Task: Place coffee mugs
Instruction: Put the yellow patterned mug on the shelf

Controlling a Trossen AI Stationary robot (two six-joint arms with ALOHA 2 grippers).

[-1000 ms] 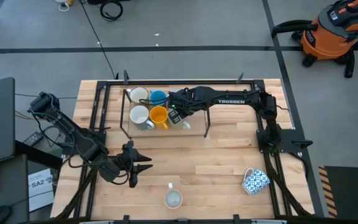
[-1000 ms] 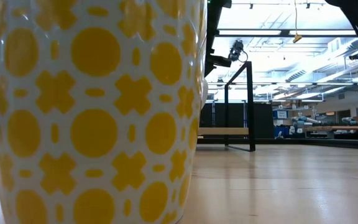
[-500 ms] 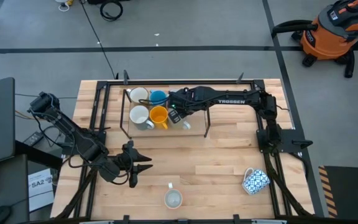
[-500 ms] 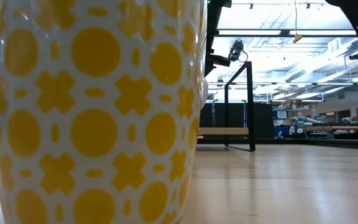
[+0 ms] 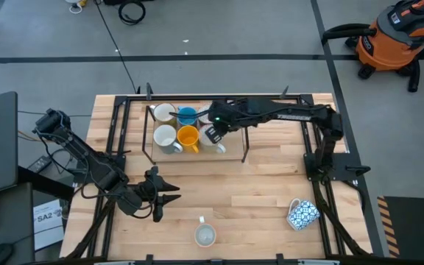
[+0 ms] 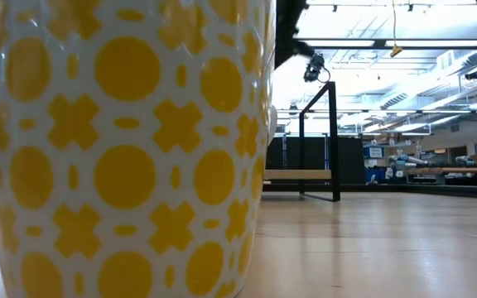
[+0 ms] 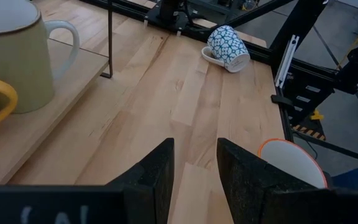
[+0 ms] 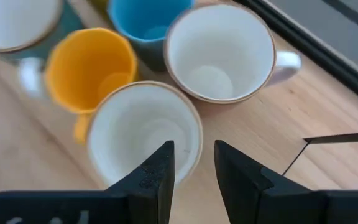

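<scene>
Several mugs stand on a low wooden rack at the table's far middle: two white ones, a blue one, an orange-yellow one and two cream ones. My right gripper hovers open above the nearest cream mug without touching it. A blue-and-white patterned mug lies on its side near the right edge. A yellow-patterned mug stands upright at the near edge. My left gripper waits open, near left.
The rack's black frame has upright legs around the mugs. Black rails run along both sides of the table. Bare wood lies between the rack and the near edge. An orange vacuum stands on the floor beyond the table.
My right arm has lifted its gripper up from the rack, and its forearm has swung toward the far edge. The mugs on the rack have stayed in place.
</scene>
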